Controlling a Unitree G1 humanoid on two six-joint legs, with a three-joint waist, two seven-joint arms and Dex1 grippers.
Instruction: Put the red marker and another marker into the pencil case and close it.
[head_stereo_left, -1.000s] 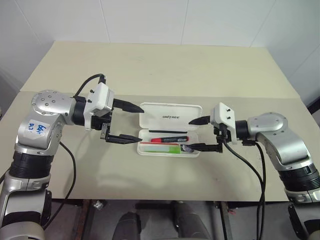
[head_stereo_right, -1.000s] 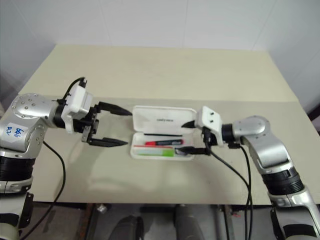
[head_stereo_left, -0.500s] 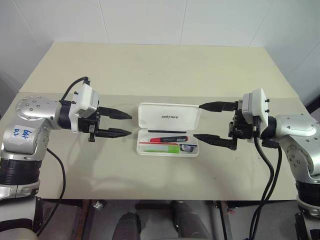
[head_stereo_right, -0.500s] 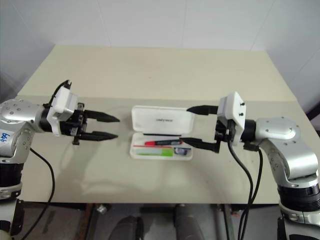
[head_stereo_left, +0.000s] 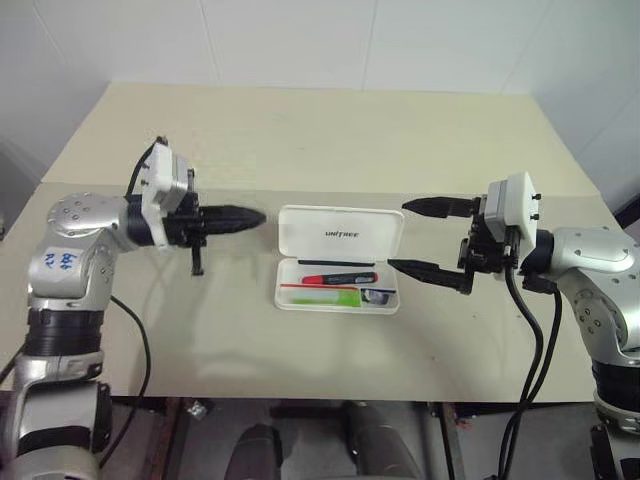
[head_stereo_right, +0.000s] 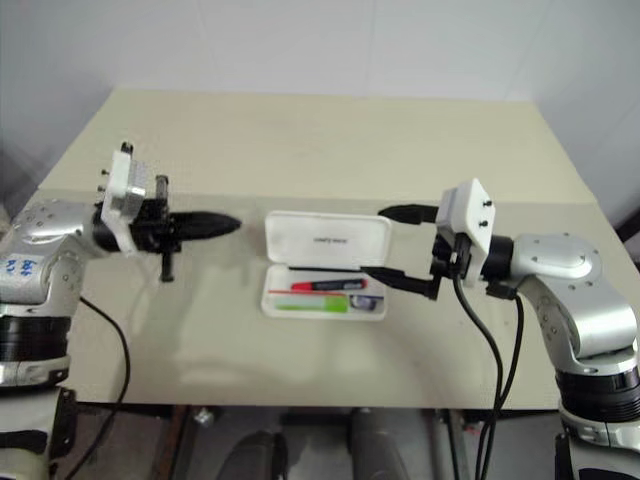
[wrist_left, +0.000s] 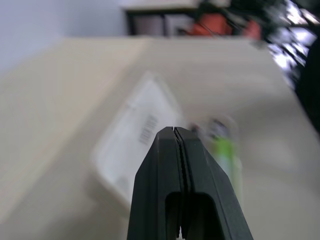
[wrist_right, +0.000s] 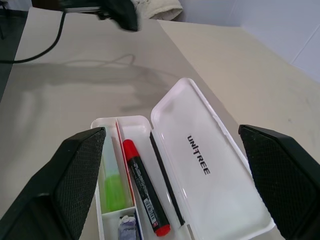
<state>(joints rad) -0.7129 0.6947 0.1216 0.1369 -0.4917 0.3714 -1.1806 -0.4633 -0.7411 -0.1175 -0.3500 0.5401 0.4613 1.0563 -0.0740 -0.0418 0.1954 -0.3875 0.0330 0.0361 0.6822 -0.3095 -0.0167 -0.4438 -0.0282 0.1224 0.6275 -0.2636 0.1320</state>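
Case (head_stereo_left: 340, 236): white, dark lettering on the lid, thin red stripe along the tray inside. Red marker (head_stereo_left: 339, 277): black barrel, red cap, red end. Highlighter (head_stereo_left: 326, 297): pale translucent green, brighter green cap. Table (head_stereo_left: 320, 140): plain beige. Wall behind: white tiles. Left gripper (head_stereo_left: 250, 215) and right gripper (head_stereo_left: 410, 236): black fingers, white housings, silver-grey arms, black cables. Blue handwriting on a white label on left arm.

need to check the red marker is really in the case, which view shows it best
The right wrist view: the red marker lies close and whole, red cap to red end, in the open pencil case. Both eye views show it small, lying across the tray. The left wrist view gives only a blur beside the shut left pincer.
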